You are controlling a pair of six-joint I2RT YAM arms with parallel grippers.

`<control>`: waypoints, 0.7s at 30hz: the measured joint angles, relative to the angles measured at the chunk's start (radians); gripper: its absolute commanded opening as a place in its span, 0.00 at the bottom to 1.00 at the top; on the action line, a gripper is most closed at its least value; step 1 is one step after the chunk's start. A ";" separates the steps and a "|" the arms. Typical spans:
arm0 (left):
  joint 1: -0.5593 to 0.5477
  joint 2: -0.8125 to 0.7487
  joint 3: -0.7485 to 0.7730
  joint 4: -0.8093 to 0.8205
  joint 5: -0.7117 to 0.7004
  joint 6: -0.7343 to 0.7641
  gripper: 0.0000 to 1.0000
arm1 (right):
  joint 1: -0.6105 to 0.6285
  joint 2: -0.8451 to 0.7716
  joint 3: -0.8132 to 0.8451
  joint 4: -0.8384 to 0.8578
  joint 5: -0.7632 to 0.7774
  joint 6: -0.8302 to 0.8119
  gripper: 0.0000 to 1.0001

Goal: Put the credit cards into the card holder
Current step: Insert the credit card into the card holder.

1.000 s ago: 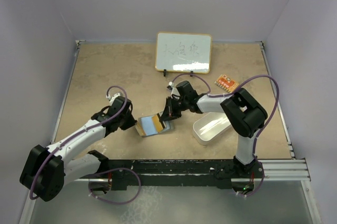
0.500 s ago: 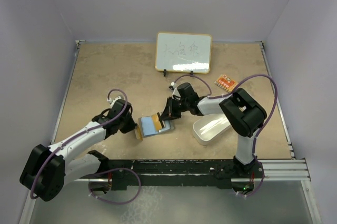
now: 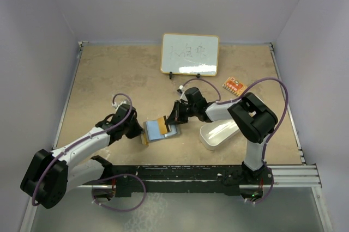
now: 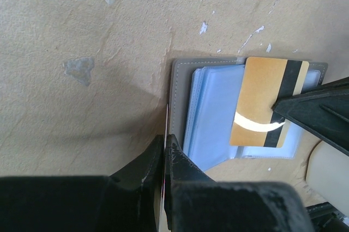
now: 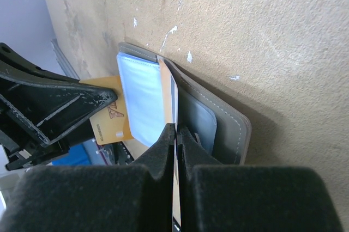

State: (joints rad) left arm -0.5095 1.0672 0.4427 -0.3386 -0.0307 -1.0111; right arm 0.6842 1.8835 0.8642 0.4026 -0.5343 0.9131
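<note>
The grey card holder lies open on the table, showing light blue inner sleeves. My right gripper is shut on an orange-gold card with a black stripe, held over the open sleeves; in the right wrist view that card is edge-on. My left gripper is shut on a second orange-gold card at the holder's left edge; in the left wrist view only its thin edge shows. I cannot tell a light blue card from the sleeves.
A white oblong tray lies right of the holder, under the right arm. A whiteboard stands at the back. A small orange-red object lies at the back right.
My left gripper has barely moved, its card still at the holder's left edge. The right gripper has barely shifted.
</note>
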 measured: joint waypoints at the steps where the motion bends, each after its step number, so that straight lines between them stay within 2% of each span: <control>1: 0.000 0.000 -0.001 0.003 0.002 0.000 0.00 | 0.003 0.000 0.000 0.001 0.002 0.001 0.00; 21: 0.003 -0.014 -0.030 0.031 0.017 -0.012 0.00 | 0.029 -0.060 -0.033 -0.025 0.086 0.008 0.00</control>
State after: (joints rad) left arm -0.5060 1.0534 0.4126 -0.3073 -0.0139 -1.0229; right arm 0.7132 1.8233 0.8314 0.3775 -0.4484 0.9211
